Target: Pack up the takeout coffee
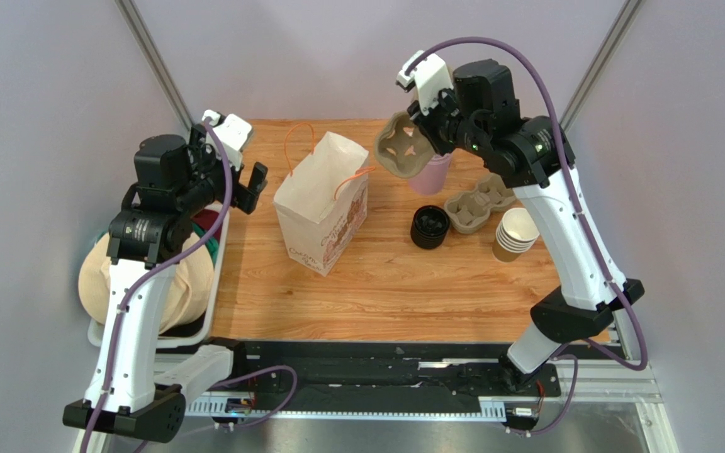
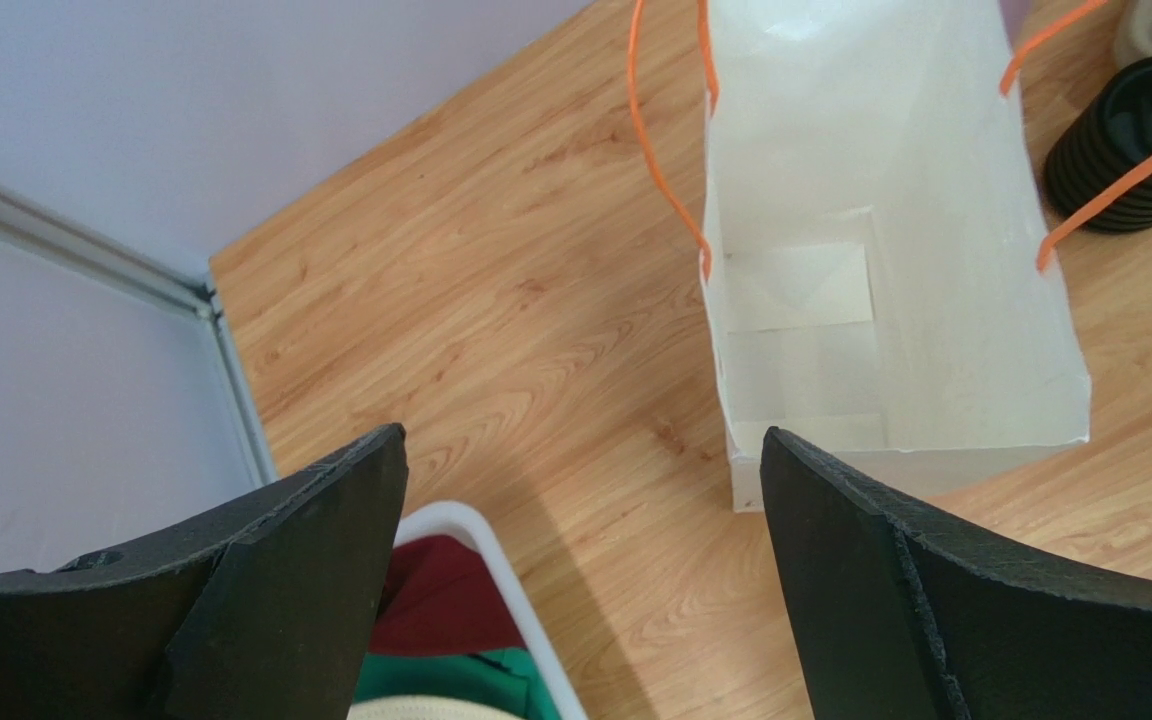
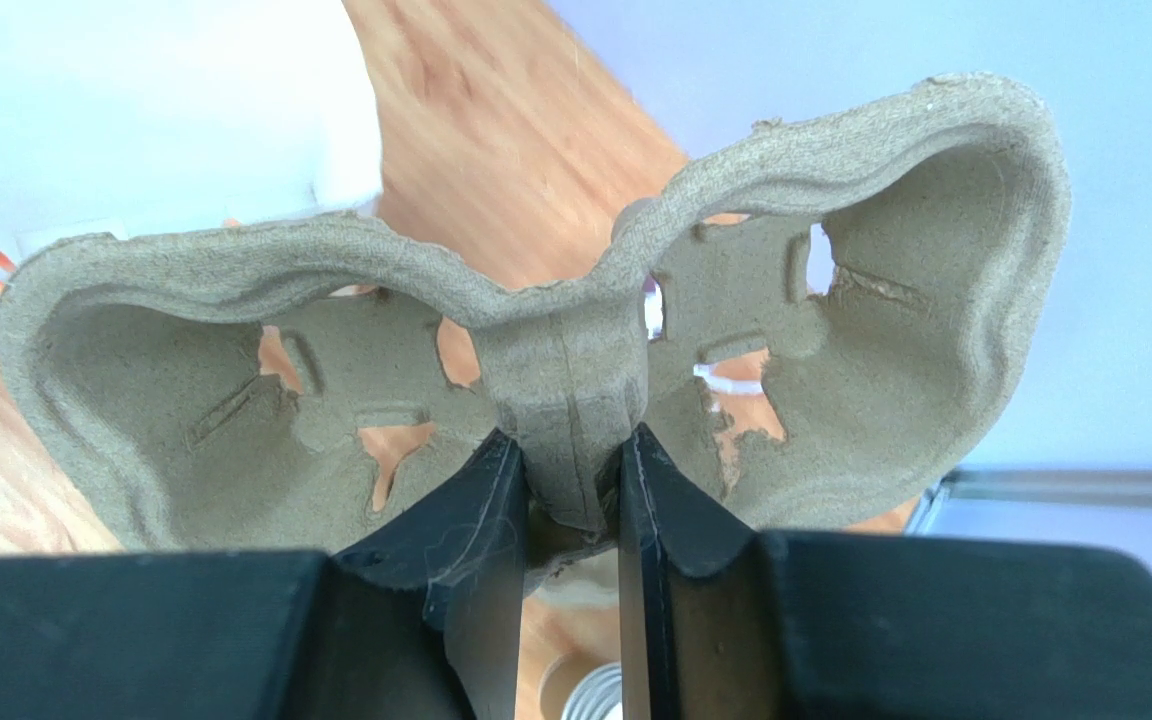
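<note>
While the right hand (image 3: 569, 488) pinches a pulp carrier (image 3: 537, 345) by its centre rib, long axis across the jaws, just right of the bag (image 1: 314, 222) mouth, the left hand (image 2: 582, 443) hangs spread left of the bag; lidded coffee not visible anywhere.

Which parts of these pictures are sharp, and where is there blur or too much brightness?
Right wrist view: the carrier is sharp, while the table and bag behind it are blurred. Left wrist view: all is sharp, and the bag's white inside is very bright. Top view: even light, only soft shadows.
</note>
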`<act>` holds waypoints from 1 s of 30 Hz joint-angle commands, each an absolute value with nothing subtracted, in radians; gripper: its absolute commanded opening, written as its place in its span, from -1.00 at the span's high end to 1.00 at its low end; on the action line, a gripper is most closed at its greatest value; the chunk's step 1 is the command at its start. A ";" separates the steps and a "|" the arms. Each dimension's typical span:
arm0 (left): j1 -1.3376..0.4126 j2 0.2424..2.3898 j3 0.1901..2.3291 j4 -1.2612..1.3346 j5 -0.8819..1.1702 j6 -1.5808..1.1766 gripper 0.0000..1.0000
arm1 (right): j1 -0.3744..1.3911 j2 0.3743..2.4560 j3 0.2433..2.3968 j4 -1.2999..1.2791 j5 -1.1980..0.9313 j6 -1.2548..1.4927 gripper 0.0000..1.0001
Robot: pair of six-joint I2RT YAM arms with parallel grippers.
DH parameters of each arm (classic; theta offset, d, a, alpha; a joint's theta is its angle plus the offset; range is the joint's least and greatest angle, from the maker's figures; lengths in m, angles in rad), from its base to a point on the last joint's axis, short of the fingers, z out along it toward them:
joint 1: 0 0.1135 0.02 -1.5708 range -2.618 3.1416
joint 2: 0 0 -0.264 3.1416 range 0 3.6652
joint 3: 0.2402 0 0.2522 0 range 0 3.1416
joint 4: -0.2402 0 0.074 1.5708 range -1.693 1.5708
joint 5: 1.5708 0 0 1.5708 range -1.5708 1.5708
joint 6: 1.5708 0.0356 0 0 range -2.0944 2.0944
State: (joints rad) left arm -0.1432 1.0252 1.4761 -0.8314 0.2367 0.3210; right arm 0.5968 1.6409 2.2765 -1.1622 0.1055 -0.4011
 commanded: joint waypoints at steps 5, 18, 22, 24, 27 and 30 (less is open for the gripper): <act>-0.138 1.052 1.470 -0.660 0.403 0.333 -0.94 | 0.735 1.628 2.267 -0.888 0.192 -0.384 0.49; -0.138 1.052 1.391 -0.505 0.403 0.276 -0.94 | 0.856 1.707 2.166 -0.655 0.173 -0.282 0.46; -0.138 1.074 1.405 -0.489 0.425 0.255 -0.94 | 0.861 1.775 2.174 -0.637 0.164 -0.210 0.47; -0.138 1.097 1.417 -0.486 0.426 0.245 -0.94 | 0.861 1.798 2.186 -0.652 0.157 -0.181 0.48; -0.138 1.126 1.428 -0.477 0.417 0.241 -0.94 | 0.862 1.831 2.192 -0.657 0.143 -0.160 0.48; -0.138 1.158 1.433 -0.456 0.403 0.233 -0.94 | 0.867 1.868 2.209 -0.678 0.135 -0.141 0.49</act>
State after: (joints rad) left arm -0.1432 1.1202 1.3960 -0.5186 0.3950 0.2634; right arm 0.8608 1.8492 2.1643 -0.7025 0.1543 -0.2028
